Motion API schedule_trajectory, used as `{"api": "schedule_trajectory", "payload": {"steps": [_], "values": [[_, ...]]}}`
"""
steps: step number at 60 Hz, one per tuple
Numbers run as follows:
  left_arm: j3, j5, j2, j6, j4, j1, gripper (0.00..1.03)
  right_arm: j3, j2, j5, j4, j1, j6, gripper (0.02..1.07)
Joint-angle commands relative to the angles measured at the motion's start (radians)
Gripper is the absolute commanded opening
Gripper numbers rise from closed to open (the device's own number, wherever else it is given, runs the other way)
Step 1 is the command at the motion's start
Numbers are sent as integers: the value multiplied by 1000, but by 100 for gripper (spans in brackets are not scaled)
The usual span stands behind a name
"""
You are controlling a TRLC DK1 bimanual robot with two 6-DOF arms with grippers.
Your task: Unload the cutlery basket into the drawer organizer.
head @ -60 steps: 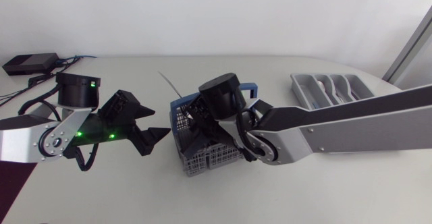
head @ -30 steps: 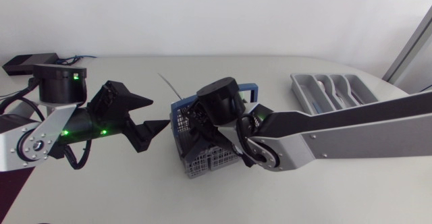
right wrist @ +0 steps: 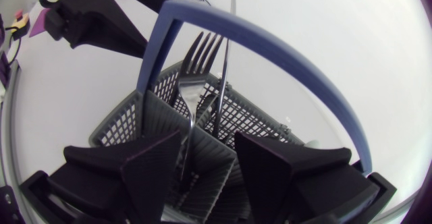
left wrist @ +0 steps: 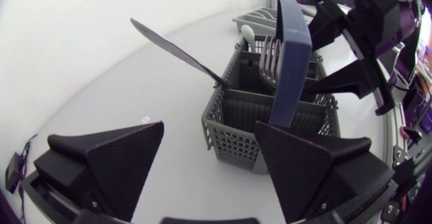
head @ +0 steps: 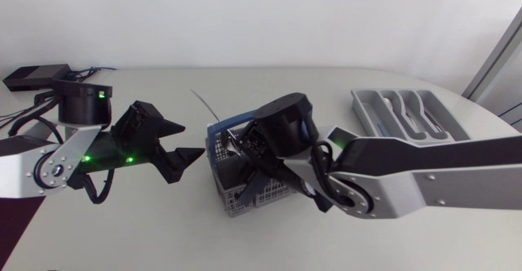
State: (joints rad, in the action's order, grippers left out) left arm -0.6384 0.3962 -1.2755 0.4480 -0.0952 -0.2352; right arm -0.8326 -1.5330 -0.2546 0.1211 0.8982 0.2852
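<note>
The grey cutlery basket point(head: 245, 185) with its blue handle point(head: 218, 132) stands mid-table. A fork point(right wrist: 196, 69) stands in it, and a long knife point(left wrist: 179, 52) leans out toward the table's far side. My right gripper point(head: 245, 166) hangs over the basket, open; its fingers point(right wrist: 152, 160) straddle the fork's stem inside a compartment. My left gripper point(head: 186, 157) is open just left of the basket point(left wrist: 270, 123), level with its corner and not touching it. The grey drawer organizer point(head: 367, 112) sits at the far right with some cutlery in it.
A black box point(head: 34, 77) with cables lies at the far left corner. My right arm's long link point(head: 424, 181) crosses the table's right half in front of the organizer. Bare tabletop point(head: 163, 238) lies in front of the basket.
My right gripper has opened over the basket, and its wrist has shifted a little to the right. The left gripper has barely moved.
</note>
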Motion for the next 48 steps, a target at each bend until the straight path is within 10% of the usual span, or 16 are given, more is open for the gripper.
{"api": "schedule_trajectory", "payload": {"steps": [1, 13, 29, 48], "values": [[-55, 10, -51, -8, 2, 17, 94, 43, 88, 5, -31, 16, -3, 67], [-136, 23, -120, -11, 8, 76, 93, 112, 272, 60, -130, 13, -23, 13], [-420, 142, -444, -149, 92, 203, 64, 221, 441, 179, -252, -97, -21, 8], [-526, 161, -596, -175, 107, 131, 16, 305, 389, 298, -224, -305, 22, 8]]}}
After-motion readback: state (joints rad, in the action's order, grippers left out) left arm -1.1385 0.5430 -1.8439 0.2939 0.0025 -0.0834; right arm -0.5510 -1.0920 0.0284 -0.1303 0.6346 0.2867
